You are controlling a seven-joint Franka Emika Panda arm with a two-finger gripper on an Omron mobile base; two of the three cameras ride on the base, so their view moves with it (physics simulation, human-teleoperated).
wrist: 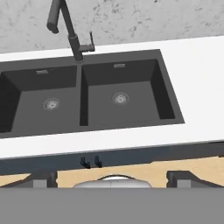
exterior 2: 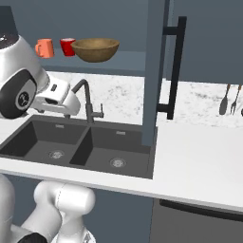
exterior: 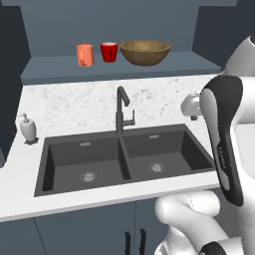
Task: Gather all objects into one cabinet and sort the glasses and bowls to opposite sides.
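On the shelf of the open slate-blue cabinet [exterior: 124,67] stand the pale orange cup [exterior: 85,55], the red cup [exterior: 109,52] and the wide wooden bowl [exterior: 145,52], side by side from left to right. The same row appears in the right base view: orange cup [exterior 2: 44,48], red cup [exterior 2: 68,46], wooden bowl [exterior 2: 95,49]. The small blue bowl is out of view. My gripper [wrist: 111,179] hangs in front of the sink, well below and in front of the shelf. Its fingertips [wrist: 43,179] stand wide apart, open, with nothing between them.
A dark double sink [exterior: 124,159] with a tall black faucet [exterior: 121,109] lies ahead of the hand. A soap dispenser [exterior: 28,128] stands left of the sink. The cabinet's open door [exterior 2: 154,71] with its bar handle [exterior 2: 175,66] juts out on the right. Utensils [exterior 2: 228,99] hang further right.
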